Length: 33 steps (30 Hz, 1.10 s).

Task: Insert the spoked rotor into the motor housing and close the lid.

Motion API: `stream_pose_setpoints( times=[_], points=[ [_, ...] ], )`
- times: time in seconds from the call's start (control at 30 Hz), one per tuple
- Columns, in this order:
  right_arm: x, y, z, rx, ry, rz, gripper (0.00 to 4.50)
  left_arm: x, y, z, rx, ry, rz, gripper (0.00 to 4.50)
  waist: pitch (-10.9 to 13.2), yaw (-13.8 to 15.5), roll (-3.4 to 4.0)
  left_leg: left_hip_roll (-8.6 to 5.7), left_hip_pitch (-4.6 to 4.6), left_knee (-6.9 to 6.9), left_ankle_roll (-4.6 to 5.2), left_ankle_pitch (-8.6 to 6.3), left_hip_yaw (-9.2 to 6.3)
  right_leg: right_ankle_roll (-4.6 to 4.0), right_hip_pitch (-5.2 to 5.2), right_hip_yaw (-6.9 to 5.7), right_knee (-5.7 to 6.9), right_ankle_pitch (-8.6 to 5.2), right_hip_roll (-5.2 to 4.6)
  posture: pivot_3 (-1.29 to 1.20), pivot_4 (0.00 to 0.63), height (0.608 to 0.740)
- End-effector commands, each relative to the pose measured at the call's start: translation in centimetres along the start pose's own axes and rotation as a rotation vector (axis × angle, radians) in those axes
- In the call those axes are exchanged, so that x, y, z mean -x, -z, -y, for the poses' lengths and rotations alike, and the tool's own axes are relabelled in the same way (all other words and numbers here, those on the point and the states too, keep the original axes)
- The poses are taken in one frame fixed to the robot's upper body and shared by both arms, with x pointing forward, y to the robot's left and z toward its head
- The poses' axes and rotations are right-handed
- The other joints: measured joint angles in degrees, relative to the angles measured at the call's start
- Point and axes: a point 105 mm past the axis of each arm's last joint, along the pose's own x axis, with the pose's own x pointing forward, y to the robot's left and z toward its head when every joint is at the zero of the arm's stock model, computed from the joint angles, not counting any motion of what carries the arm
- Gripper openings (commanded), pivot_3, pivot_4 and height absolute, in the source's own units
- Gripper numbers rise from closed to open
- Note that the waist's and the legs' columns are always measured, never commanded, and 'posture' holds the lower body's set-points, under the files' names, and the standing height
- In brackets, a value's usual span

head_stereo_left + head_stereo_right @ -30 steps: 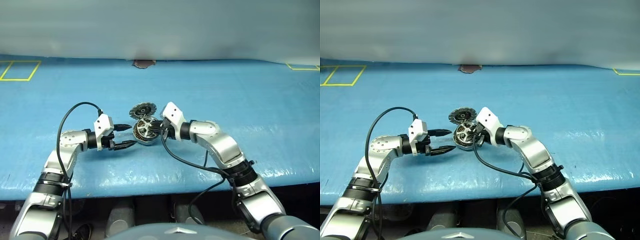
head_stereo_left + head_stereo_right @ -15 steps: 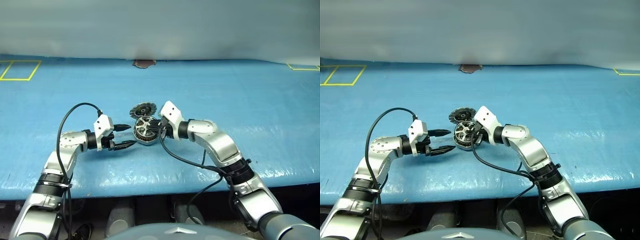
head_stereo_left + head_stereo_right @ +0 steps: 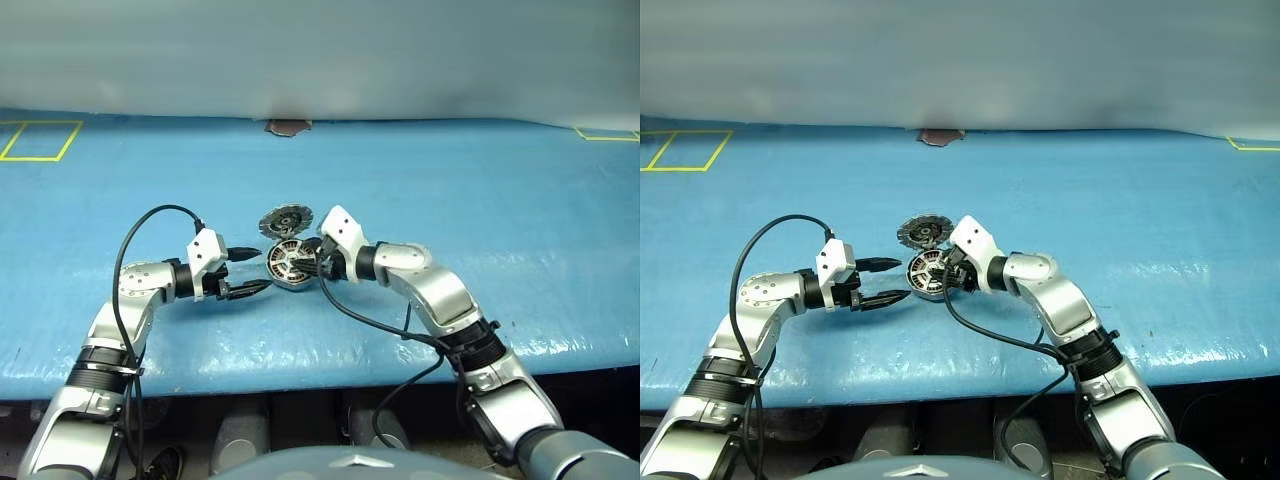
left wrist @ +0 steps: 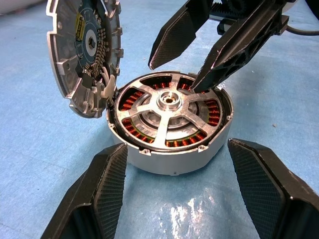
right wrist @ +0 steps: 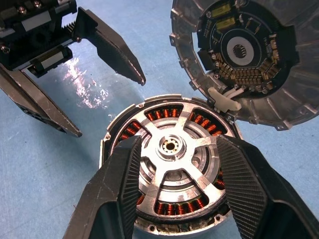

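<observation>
Rotor now seated flat in housing on blue worktop, spokes over copper windings. Right tool just released, fingers spread either side of the rim, no longer clenched on it. Left tool open, apart from housing, unmoved. Lid hinged up, not yet closed; insertion looks done.

So you've got one motor housing, one spoked rotor sitting in it, one lid hinged open, and two grippers, left gripper and right gripper, all on one blue desk.
</observation>
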Motion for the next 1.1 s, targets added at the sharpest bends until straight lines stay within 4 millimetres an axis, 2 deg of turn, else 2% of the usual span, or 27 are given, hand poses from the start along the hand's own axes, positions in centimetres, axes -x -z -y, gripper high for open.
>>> stream_pose_setpoints(
  times=[0.03,0.27,0.37,0.53,0.57,0.87,1.1],
  points=[
    [0.8,-2.6,-0.2,0.035,0.012,0.108,2.38,0.2,-0.4,-0.4,-0.014,-0.013,0.007,3.51,0.0,0.0,0.0,0.0,0.0,0.0,0.0,0.0,0.0,0.0,0.0,0.0,0.0,0.0,0.0,0.0,0.15,0.74],
    [0.2,-1.6,-0.3,-0.018,0.032,0.099,2.38,0.1,-0.4,-0.5,-0.025,-0.016,0.005,3.51,0.0,0.0,0.0,0.0,0.01,0.0,0.0,0.0,0.0,0.0,0.0,0.0,0.0,0.0,0.0,0.0,0.15,0.74],
    [-0.4,-1.0,-0.4,-0.046,0.037,0.089,1.8,0.0,-0.4,-0.6,-0.031,-0.019,-0.002,3.51,0.0,-0.2,0.0,0.0,0.01,0.0,0.0,0.0,0.0,0.0,0.0,0.0,0.0,0.0,0.0,0.0,0.15,0.74],
    [-1.2,-0.3,-0.2,-0.079,0.046,0.082,0.25,0.0,-0.3,-0.7,-0.036,-0.031,-0.008,3.51,0.0,-0.2,0.0,0.0,0.01,0.0,0.0,0.0,0.0,0.0,0.0,0.0,0.0,0.0,0.0,0.0,0.15,0.74],
    [-1.3,-0.3,-0.2,-0.082,0.047,0.081,0.05,0.1,-0.3,-0.7,-0.036,-0.034,-0.009,3.51,0.0,-0.2,0.0,0.0,-0.01,0.0,0.0,0.0,0.0,0.0,-0.01,0.0,-0.01,0.0,0.0,0.0,0.15,0.74],
    [-2.2,3.1,-0.7,-0.157,0.047,-0.018,0.05,0.3,-0.2,-0.8,-0.036,-0.043,-0.019,3.51,0.0,-0.6,0.02,0.01,0.11,-0.02,0.0,0.0,0.0,0.0,0.06,0.0,0.02,0.0,0.01,0.0,0.15,0.74],
    [-1.8,3.8,-0.7,-0.171,0.06,-0.044,0.05,-0.1,-0.2,-0.6,-0.033,-0.033,-0.015,3.51,0.0,-0.9,0.02,0.01,0.14,-0.02,0.0,0.0,0.0,-0.01,0.1,0.0,0.02,0.0,0.0,0.0,0.15,0.74]
  ],
)
